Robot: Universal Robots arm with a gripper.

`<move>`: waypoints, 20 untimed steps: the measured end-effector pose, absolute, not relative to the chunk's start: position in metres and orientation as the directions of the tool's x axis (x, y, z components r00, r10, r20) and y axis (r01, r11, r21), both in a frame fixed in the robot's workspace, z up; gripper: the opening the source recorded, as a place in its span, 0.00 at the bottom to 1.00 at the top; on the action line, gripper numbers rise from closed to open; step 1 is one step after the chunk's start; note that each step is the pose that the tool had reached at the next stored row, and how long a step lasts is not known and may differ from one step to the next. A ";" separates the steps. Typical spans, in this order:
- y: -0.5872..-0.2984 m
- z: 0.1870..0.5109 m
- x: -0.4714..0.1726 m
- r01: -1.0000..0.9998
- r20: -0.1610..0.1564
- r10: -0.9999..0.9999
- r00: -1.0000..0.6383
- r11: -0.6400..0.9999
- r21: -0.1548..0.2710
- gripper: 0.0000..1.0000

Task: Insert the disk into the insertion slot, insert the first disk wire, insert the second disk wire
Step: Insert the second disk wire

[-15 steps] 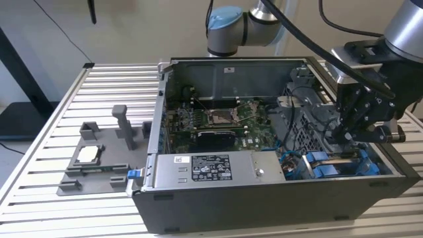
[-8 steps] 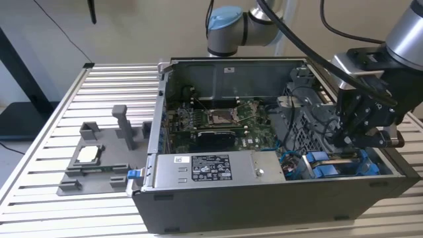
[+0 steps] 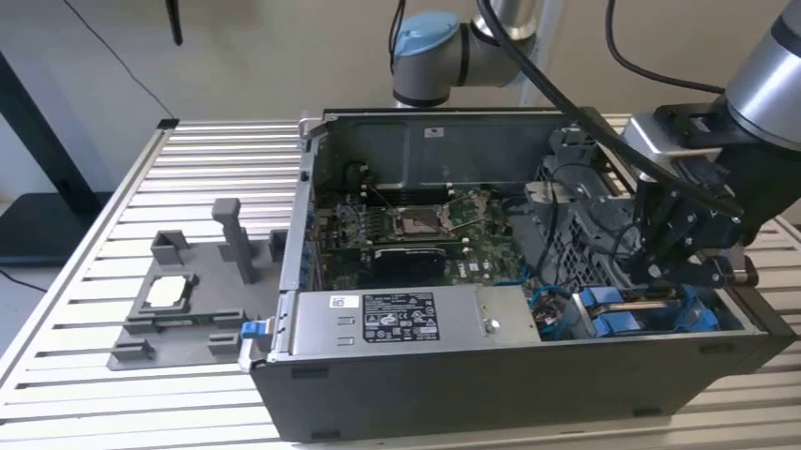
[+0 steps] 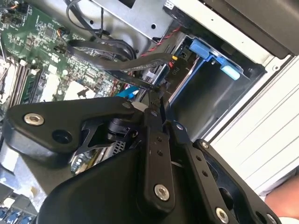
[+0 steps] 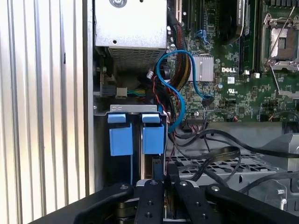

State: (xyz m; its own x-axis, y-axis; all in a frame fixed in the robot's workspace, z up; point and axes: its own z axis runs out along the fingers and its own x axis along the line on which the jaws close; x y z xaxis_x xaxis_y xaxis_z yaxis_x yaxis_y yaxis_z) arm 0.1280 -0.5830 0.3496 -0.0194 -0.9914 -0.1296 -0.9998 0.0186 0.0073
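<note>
Jaws clenched on a flat black wire (image 4: 140,84), just over the insertion slot (image 5: 135,135).

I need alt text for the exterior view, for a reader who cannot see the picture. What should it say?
A robot arm's black gripper reaches down into an open computer case, just above the blue clips of the insertion slot at the exterior view's right. The green motherboard and a grey labelled power-supply box show inside; a grey fixture sits on the slatted table.
</note>
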 end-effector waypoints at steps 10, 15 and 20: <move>-0.587 0.343 0.133 -1.000 -0.163 -0.986 -0.023 0.020 0.019 0.16; -0.588 0.341 0.134 -0.999 -0.170 -0.985 -0.025 0.020 0.034 0.16; -0.588 0.341 0.135 -0.999 -0.170 -0.985 -0.027 0.020 0.043 0.16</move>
State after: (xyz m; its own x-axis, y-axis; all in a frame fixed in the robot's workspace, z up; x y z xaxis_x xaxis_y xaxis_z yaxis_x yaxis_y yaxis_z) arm 0.1350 -0.5881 0.3410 -0.0269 -0.9851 -0.1700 -0.9989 0.0198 0.0434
